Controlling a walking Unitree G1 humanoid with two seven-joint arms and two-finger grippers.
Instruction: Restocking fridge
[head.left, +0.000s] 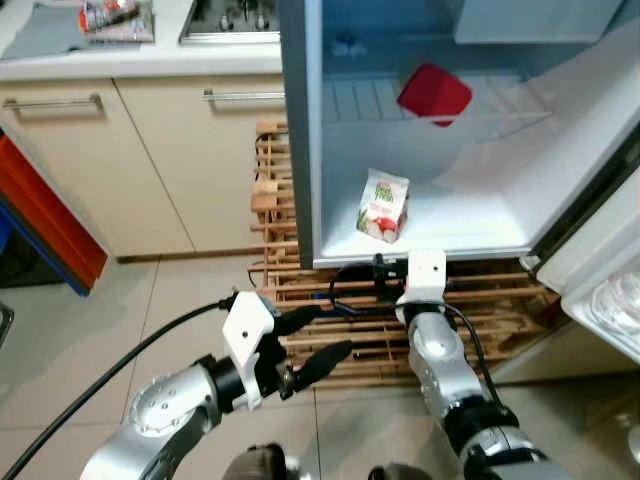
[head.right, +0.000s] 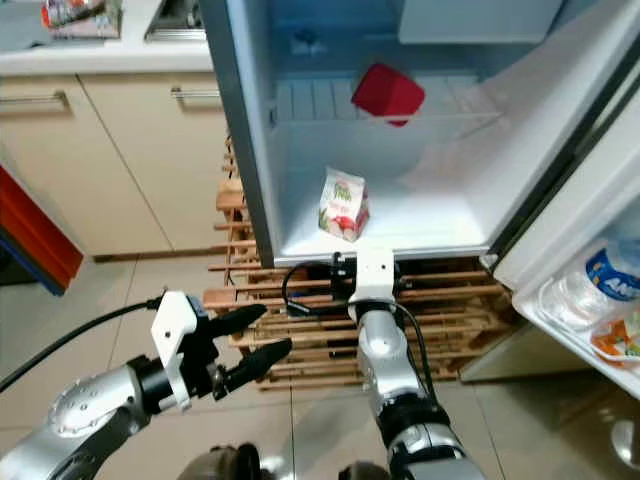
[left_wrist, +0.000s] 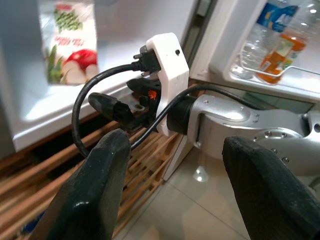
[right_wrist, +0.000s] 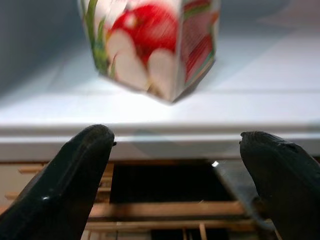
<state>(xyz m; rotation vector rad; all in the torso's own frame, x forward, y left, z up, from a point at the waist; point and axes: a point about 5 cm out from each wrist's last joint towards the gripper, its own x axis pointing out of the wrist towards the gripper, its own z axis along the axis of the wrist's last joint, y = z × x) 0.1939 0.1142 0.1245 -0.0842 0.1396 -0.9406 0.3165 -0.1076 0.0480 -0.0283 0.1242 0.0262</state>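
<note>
A kitchen with a pale tile floor (head.left: 90, 330), and an open fridge (head.left: 300, 130) fills the upper right of the head view. A small juice carton (head.left: 383, 206) with red fruit on it stands upright on the white bottom shelf (head.left: 470, 225) of the fridge, near the front edge, a little right of the middle of the frame. Higher up, a red box (head.left: 434, 94) sits on the shelf above.

The right gripper (right_wrist: 175, 165) is just below and in front of the shelf edge, under the carton. Its two black fingers (right_wrist: 75, 175) are spread wide apart and hold nothing. The carton is apart from them.

The left gripper (head.left: 318, 340) is lower, at the bottom middle of the frame, over the floor. Its fingers (left_wrist: 90, 190) are spread apart too, with nothing between them.

Under the fridge lies a wooden slat pallet (head.left: 280, 200). At the right edge, the fridge door (head.right: 590, 300) holds bottles (head.right: 605, 275). At the upper left stand cream cupboards (head.left: 150, 150) under a counter (head.left: 120, 60), and a red thing (head.left: 45, 210) leans at the left edge
</note>
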